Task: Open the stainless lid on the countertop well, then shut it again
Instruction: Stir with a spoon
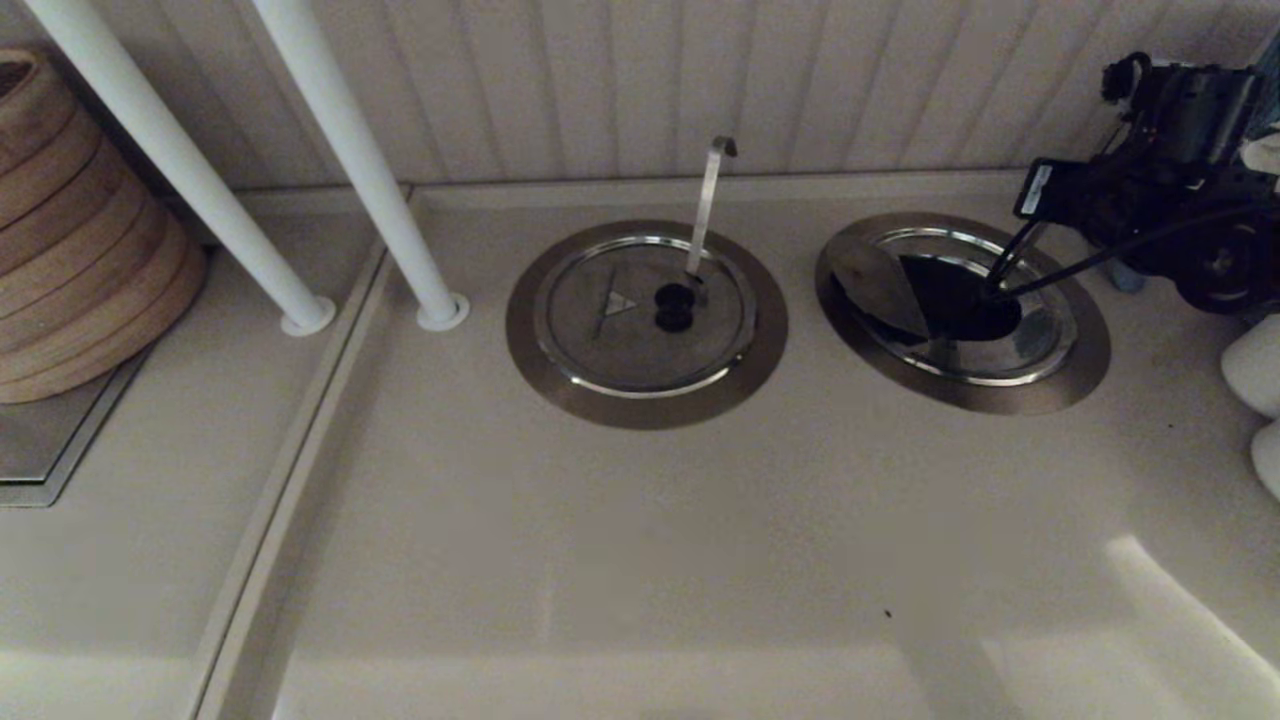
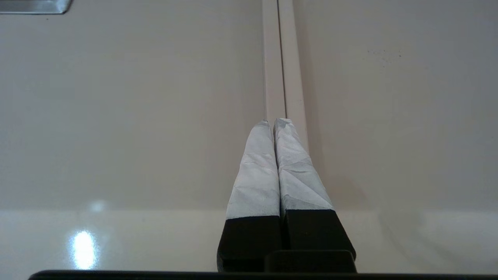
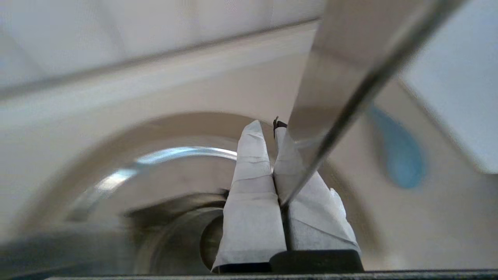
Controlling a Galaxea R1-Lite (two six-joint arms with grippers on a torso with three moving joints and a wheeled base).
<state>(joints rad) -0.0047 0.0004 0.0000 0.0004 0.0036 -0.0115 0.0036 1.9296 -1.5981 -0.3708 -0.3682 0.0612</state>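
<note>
The countertop well (image 1: 962, 318) is the right one of two ringed wells, and its dark hole shows. One half of the stainless lid (image 1: 878, 284) is folded up and leans left; the other half lies flat. The straight utensil handle (image 1: 1015, 258) slants out of the hole toward my right gripper (image 1: 1035, 190). That gripper hovers behind and to the right of the well, clear of the lid. In the right wrist view the right gripper (image 3: 268, 124) is shut on the handle (image 3: 350, 93), which crosses in front, and the well (image 3: 171, 233) lies below. My left gripper (image 2: 272, 121) is shut above a countertop seam.
The twin well (image 1: 645, 322) at centre has its lid closed and a hook-tipped handle (image 1: 708, 205). Two white posts (image 1: 360, 160) stand at the back left. Stacked bamboo steamers (image 1: 80, 230) sit at the far left. White rounded objects (image 1: 1255, 365) lie at the right edge.
</note>
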